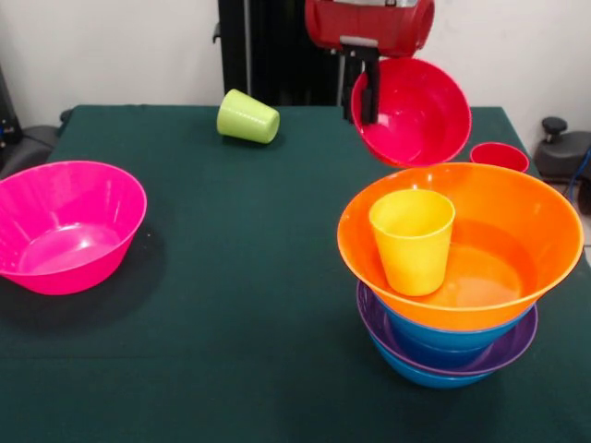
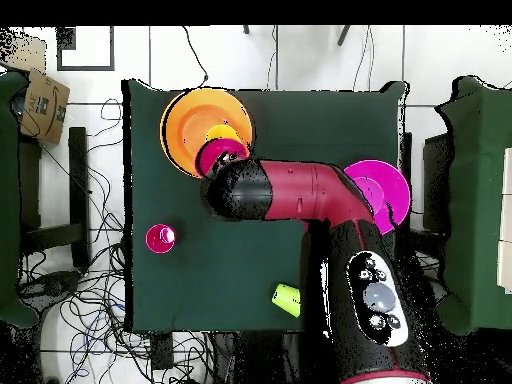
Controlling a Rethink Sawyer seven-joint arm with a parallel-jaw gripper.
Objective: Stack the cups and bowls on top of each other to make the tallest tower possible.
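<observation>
My gripper [image 1: 367, 113] is shut on the rim of the red bowl [image 1: 416, 111] and holds it tilted in the air, just above and behind the tower. The tower [image 1: 443, 355] is a nested pile of blue and purple bowls with the wide orange bowl [image 1: 517, 231] on top. The yellow cup [image 1: 412, 240] stands upright inside the orange bowl. The lime green cup [image 1: 247, 117] lies on its side at the far edge. The red cup [image 1: 500, 155] stands behind the tower. In the overhead view the red bowl [image 2: 222, 155] hangs over the orange bowl [image 2: 190, 120].
The large pink bowl [image 1: 65, 226] stands upright at the left of the front view; the arm partly covers it in the overhead view [image 2: 390, 190]. The green cloth table [image 1: 231, 305] lies between it and the tower. Chairs and cables surround the table.
</observation>
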